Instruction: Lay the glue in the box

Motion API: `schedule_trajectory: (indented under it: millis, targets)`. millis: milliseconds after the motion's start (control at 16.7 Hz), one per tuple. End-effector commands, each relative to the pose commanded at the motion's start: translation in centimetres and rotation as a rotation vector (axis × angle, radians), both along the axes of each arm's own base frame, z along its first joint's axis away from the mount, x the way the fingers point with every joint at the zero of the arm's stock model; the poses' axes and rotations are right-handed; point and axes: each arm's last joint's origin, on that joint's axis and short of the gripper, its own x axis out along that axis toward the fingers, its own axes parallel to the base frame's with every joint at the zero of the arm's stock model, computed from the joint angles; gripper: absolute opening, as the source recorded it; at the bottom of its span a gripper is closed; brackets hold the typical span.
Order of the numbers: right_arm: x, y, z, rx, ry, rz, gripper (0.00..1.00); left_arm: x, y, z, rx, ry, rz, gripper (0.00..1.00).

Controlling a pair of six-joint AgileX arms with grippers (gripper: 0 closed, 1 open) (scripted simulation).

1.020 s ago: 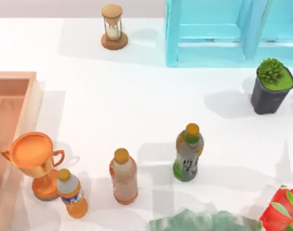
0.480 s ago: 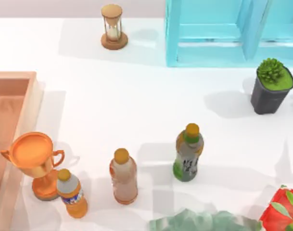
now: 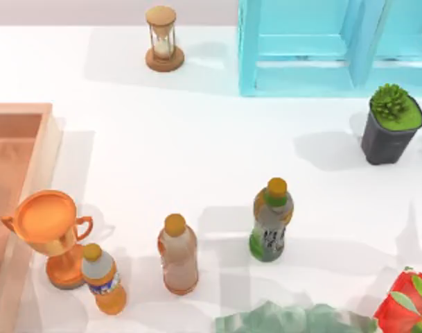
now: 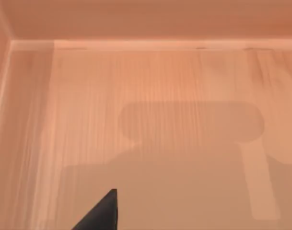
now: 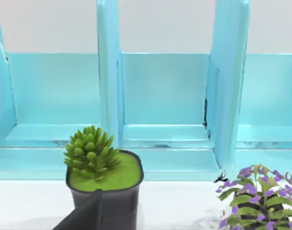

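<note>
The glue is out of view. The box [image 3: 46, 149] is a large pale orange open-topped box at the table's left edge, cut off by the top view's border. Its wooden floor [image 4: 150, 120] and inner walls fill the left wrist view, so my left gripper [image 4: 103, 214] hangs over the inside of the box; only a dark tip of it shows, and its shadow lies on the floor. A dark tip of my right gripper [image 5: 87, 214] shows in front of a potted succulent [image 5: 101, 182] at the table's back right.
An orange trophy [image 3: 50, 232] stands beside the box's right wall. Three orange-capped drink bottles [image 3: 103, 279] [image 3: 177, 254] [image 3: 271, 220] stand along the front. An hourglass [image 3: 163, 39], a blue shelf [image 3: 321, 48], the succulent pot [image 3: 391, 125], red flowers [image 3: 406, 305] and purple flowers [image 5: 261, 201] ring the table.
</note>
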Motion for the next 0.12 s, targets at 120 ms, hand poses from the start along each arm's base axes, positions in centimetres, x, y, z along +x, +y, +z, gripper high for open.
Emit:
schedule_trajectory:
  millis: [120]
  targets:
    - [0.0, 0.0, 0.0, 0.0, 0.0, 0.0, 1.0, 0.0, 0.0, 0.0, 0.0, 0.0, 0.0, 1.0]
